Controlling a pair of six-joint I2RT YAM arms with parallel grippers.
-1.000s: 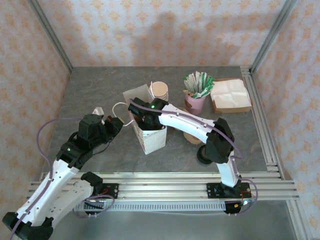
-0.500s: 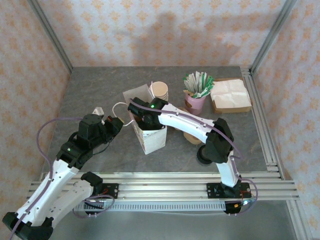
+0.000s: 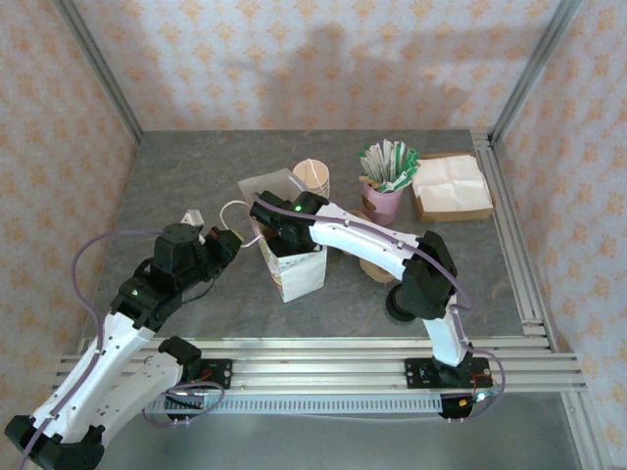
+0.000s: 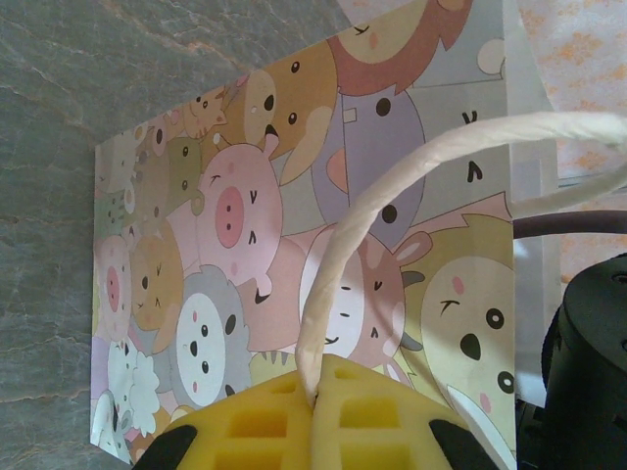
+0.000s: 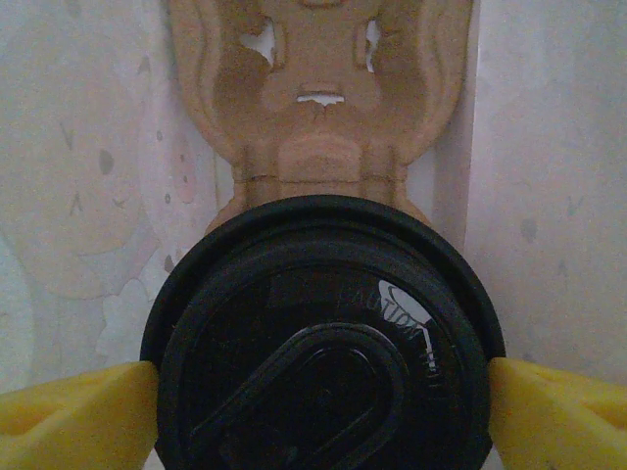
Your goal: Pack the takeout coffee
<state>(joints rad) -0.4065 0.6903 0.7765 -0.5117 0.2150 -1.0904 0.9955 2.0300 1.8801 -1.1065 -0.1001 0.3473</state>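
sitting between yellow claw pads (image 5: 69, 411), takeout coffee (image 5: 323, 343) with round black lid

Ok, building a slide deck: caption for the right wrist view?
Lidded coffee flanked by the yellow fingers of the right gripper, inside the bag, cardboard carrier beyond.

I see a paper bag (image 3: 302, 276) printed with cartoon animals standing on the grey worktop (image 3: 186, 176), its white handle (image 4: 392, 196) looped up and a cardboard carrier (image 5: 318, 98) inside. Behind it stand stacked cream cups (image 3: 313, 177), a pink cup of sachets (image 3: 384, 201) and a napkin tray (image 3: 453, 188).
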